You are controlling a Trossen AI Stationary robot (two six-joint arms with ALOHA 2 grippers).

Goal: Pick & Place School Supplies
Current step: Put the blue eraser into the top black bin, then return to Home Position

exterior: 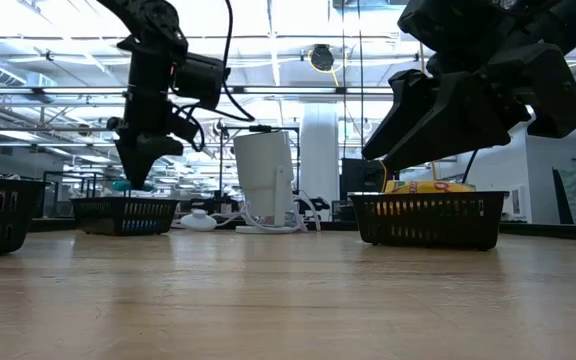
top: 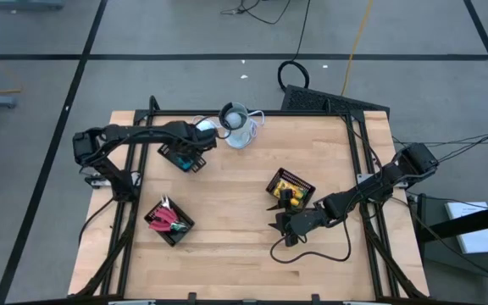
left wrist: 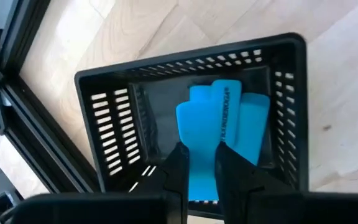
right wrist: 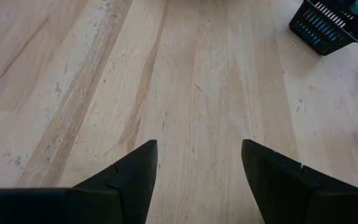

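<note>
My left gripper (left wrist: 199, 149) hangs over the black mesh basket (left wrist: 104, 118) at the table's far left, shut on a light-blue block (left wrist: 201, 134). More light-blue blocks (left wrist: 253, 124) lie on the basket's floor. The low view shows the gripper's tip (exterior: 133, 180) just above the basket's rim (exterior: 123, 205). My right gripper (right wrist: 199, 146) stands open above bare wood at the near right (top: 280, 229), holding nothing. Beside it is a basket (top: 278, 180) with yellow pieces (top: 288, 193). My left gripper pinches the light-blue block between its two fingers at the block's upper end (left wrist: 201, 180). The fingers come from above, pointing steeply down. The block hangs below them over the basket's inside; whether it touches the blocks beneath, I cannot tell.
A third basket (top: 180, 230) at the near left holds red-handled tools (top: 166, 222). A white-grey round cup-like object (top: 237, 127) with a cable stands at the far middle, close to the left arm. A black cable (top: 320, 254) lies near the right arm. Bare wood lies mid-table.
</note>
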